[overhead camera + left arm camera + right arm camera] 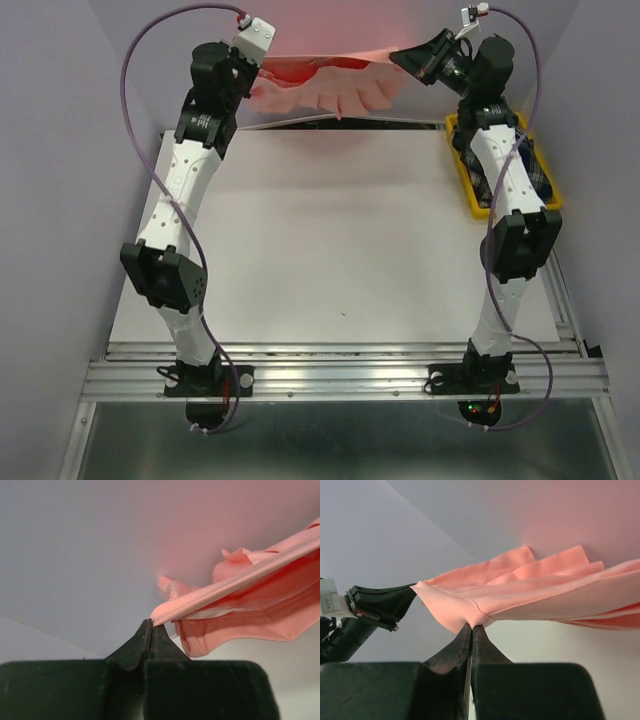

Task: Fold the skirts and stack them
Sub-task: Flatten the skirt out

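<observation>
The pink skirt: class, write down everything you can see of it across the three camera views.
The pink skirt is soft salmon cloth with pleats and a narrow waistband. It is unfolded, held up and spread sideways at the far edge of the table. The left gripper is shut on one end of the waistband. The right gripper is shut on a stitched edge at the other side.

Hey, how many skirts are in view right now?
2. The pink skirt hangs stretched between the left hand and right hand; a dark skirt lies in the yellow tray, mostly hidden behind the right arm.
</observation>
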`<action>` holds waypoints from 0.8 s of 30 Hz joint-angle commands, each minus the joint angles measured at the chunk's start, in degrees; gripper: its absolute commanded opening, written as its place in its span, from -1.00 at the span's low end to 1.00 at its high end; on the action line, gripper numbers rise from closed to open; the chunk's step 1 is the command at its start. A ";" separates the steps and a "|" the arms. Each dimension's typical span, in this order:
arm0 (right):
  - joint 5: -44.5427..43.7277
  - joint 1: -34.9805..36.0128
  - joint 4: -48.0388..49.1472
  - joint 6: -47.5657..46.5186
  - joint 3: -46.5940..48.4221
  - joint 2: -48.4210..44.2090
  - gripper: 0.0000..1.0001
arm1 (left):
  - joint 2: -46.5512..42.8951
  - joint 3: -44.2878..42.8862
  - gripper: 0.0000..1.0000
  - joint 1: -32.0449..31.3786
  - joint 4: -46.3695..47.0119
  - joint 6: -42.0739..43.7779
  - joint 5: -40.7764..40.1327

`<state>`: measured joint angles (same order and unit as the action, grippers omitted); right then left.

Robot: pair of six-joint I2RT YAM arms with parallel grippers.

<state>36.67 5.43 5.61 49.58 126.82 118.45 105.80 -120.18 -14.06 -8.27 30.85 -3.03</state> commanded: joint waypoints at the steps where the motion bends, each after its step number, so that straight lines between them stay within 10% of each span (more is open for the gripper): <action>1: 2.52 -3.94 2.49 -4.66 -11.62 -5.16 -0.99 | -13.76 16.25 -1.00 2.73 5.99 4.21 1.96; 9: 8.95 -3.94 -13.85 -19.77 -46.90 -10.17 -0.99 | -28.01 57.84 -1.00 -0.08 -0.76 12.83 8.47; 13: 10.44 -3.94 -26.93 -30.14 -55.27 -11.31 -0.99 | -32.31 64.36 -0.41 -1.40 -14.11 16.69 16.20; 14: 10.71 -3.94 -31.92 -33.55 -56.15 -11.84 -0.79 | -34.67 64.98 -0.24 -1.58 -18.92 17.92 19.43; 17: 10.27 -3.94 -41.24 -39.36 -56.17 -14.12 0.77 | -40.38 64.90 0.36 -1.67 -24.05 17.58 22.44; 20: 7.56 -3.94 -46.19 -42.62 -51.78 -16.14 0.98 | -44.61 63.15 0.54 -1.76 -25.73 15.56 23.15; 24: 4.56 -3.94 -44.92 -42.12 -47.03 -18.17 0.71 | -44.02 60.42 0.49 -1.76 -25.22 10.04 21.57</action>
<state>43.59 1.21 -38.15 11.84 73.63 105.80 60.82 -57.04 -15.77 -32.16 44.88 17.54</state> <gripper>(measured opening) 0.956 0.761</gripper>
